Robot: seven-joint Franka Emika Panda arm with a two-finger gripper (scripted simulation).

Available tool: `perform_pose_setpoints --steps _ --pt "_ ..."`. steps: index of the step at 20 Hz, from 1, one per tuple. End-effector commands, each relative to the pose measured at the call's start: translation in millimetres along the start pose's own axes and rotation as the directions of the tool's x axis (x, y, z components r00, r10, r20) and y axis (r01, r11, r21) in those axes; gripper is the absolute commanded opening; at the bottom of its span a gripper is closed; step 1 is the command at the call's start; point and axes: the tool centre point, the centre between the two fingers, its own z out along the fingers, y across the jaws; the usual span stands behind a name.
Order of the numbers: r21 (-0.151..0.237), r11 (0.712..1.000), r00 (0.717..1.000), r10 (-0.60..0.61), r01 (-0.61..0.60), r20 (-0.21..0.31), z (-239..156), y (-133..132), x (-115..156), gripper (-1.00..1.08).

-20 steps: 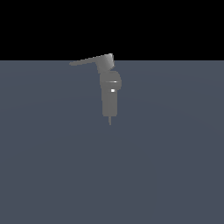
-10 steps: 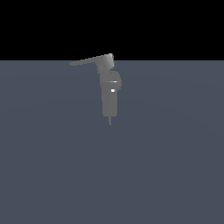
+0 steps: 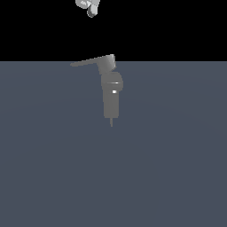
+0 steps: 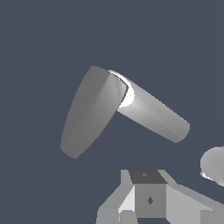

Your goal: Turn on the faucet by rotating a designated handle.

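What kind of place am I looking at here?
Likely a bare simulated test scene, not a real kitchen or bathroom: a lone grey faucet with its handle stands on a plain slate floor under black emptiness, with the robot's white claw above.

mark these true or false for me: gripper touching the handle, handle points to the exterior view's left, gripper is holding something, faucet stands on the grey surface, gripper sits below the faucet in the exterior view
1. The gripper is touching the handle. False: in the exterior view it sits apart from it, well above, with black background between them.
2. The handle projects toward the exterior view's left from the head of the faucet. True.
3. The gripper is holding something. False: no object is seen in it in either view, though whether it is open or shut cannot be told.
4. The faucet appears against a plain grey surface. True.
5. The gripper sits below the faucet in the exterior view. False: it is at the top edge, above the faucet.
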Motion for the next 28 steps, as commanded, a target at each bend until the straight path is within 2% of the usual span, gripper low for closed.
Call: perform_pose_setpoints --steps 1,8,16,22,28 --pt "-0.011 0.998 0.998 0.066 -0.066 0.000 12 -17 4 -1.00" --pt "-0.041 0.970 0.971 0.240 -0.240 -0.020 51 -62 13 -1.00" --pt "-0.062 0.910 0.911 0.406 -0.410 -0.067 99 -107 17 -1.00" --pt "-0.065 0.872 0.872 0.479 -0.486 -0.098 125 -127 17 -1.00" --pt "-0.064 0.851 0.851 0.513 -0.521 -0.114 138 -137 16 -1.00"
